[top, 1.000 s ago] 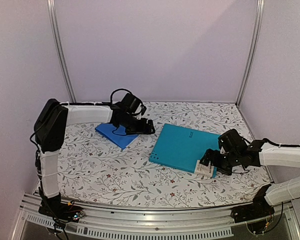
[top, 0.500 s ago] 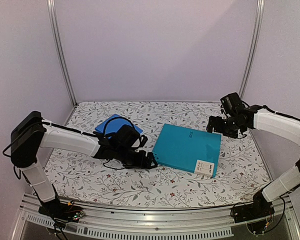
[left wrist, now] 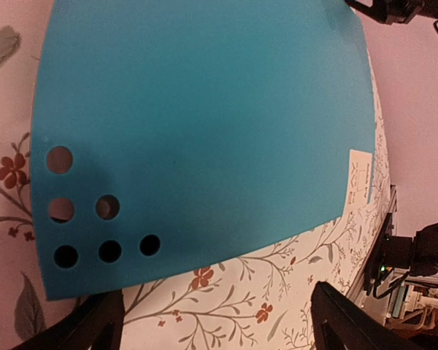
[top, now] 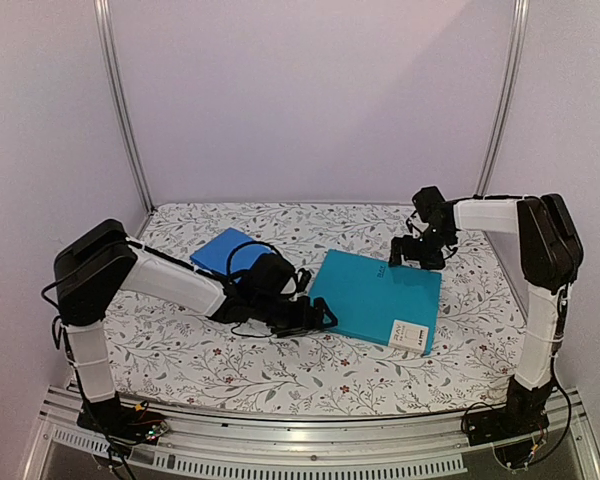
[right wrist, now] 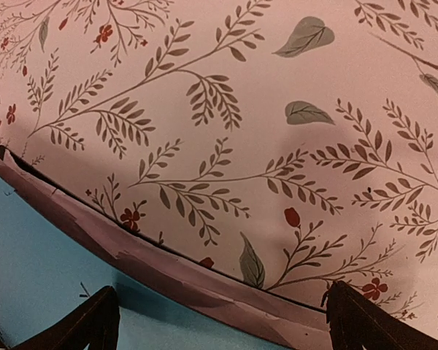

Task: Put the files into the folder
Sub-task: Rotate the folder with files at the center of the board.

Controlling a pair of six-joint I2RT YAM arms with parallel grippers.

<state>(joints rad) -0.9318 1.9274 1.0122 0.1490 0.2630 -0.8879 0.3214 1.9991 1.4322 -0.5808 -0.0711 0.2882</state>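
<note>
1. Nearest item, lower centre-right of the overhead frame: the white label (top: 410, 335) on the near right corner of the teal folder (top: 380, 295). The folder lies flat and closed on the floral table cloth (top: 230, 350).

2. The left gripper (top: 320, 318) stands just beside the folder's near left corner. Its jaws are spread, with nothing between them. In the left wrist view the cover fills the upper frame, ahead of the fingers (left wrist: 95, 328). The punched holes (left wrist: 84, 230) sit at lower left, at the corner closest to this gripper. Contact between fingertip and cover cannot be confirmed.

3. The right gripper (top: 408, 258) is at the folder's far right corner, right of centre in the overhead frame. Its jaws are spread wide and empty. In the right wrist view the folder's edge crosses the lower left of the frame, with a dark line along it.

4. Governing relation: the grippers stand at diagonally opposite corners, both equally close. The folder lies right of the left gripper and lower left of the right gripper. Its long axis appears to run left to right, though foreshortening leaves this uncertain. The right gripper appears better placed to raise the cover.

5. Farthest item: the small blue folder (top: 225, 250), upper left of centre, behind the left arm.

6. The files are not visible in any view, so their location cannot be stated.
</note>
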